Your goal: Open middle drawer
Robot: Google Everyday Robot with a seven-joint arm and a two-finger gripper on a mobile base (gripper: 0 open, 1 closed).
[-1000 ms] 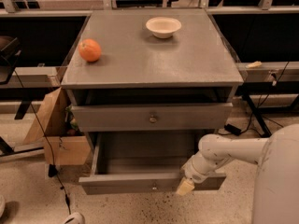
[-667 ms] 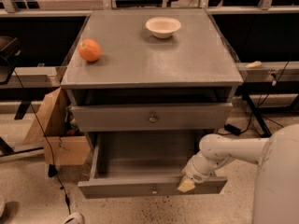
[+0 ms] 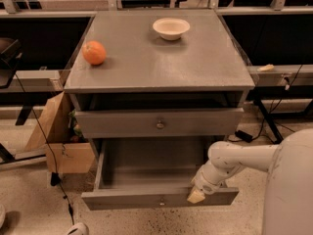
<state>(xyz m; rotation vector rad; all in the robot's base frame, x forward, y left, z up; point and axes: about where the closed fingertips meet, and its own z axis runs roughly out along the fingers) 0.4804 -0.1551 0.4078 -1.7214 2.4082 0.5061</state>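
Observation:
The middle drawer of the grey cabinet stands pulled well out. Its grey inside shows nothing in it, and its small round knob is at the centre of the front. My gripper is at the top edge of that front, right of the knob, at the end of my white arm, which reaches in from the right. The drawer above, with its own knob, sits nearly closed with a dark gap over it. The lowest drawer is hidden under the open one.
An orange and a white bowl sit on the cabinet top. A cardboard box and a cable are on the floor at the left. My white body fills the lower right. Table legs and cables stand at the right.
The middle drawer has slid further out toward the camera, and my gripper has hardly moved.

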